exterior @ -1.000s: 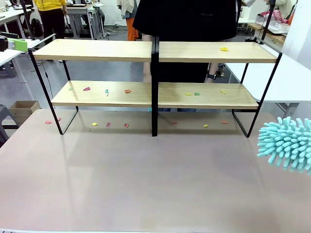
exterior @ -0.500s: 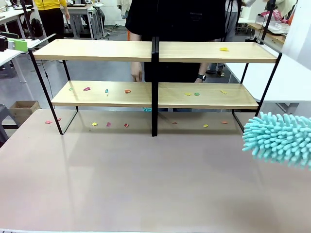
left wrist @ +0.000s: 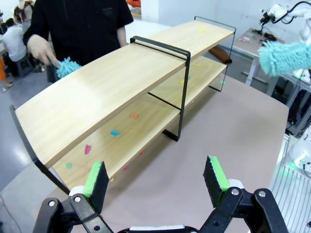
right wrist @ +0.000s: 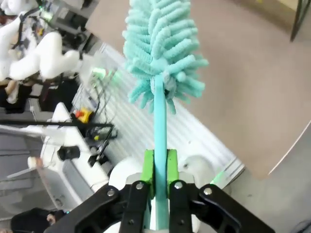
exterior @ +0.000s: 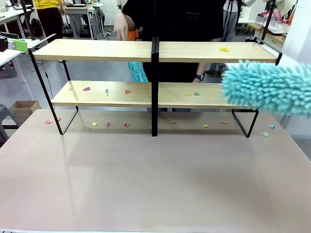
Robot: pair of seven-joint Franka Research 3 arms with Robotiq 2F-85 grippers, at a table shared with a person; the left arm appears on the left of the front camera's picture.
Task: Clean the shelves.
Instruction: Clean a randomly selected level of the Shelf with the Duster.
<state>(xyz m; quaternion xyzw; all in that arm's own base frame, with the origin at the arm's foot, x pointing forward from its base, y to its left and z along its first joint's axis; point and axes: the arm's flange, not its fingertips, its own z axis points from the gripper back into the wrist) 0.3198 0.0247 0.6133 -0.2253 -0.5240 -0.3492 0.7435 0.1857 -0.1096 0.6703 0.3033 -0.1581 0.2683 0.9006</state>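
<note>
Wrist views: right end effector point(right wrist: 160, 165) clamping duster point(right wrist: 163, 48); left end effector point(left wrist: 155, 177) gaping before shelves point(left wrist: 112, 82)

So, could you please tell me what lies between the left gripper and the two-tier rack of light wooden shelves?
In the left wrist view, nothing but bare beige tabletop separates the open left gripper from the black-framed light wooden shelves.

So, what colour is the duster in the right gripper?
Turquoise; the duster shows best in right wrist view.

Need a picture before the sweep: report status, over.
Left gripper open, empty. Right gripper shut on teal duster, at the shelves' right end. Paper scraps on lower boards. Person's hand with second duster behind.
</note>
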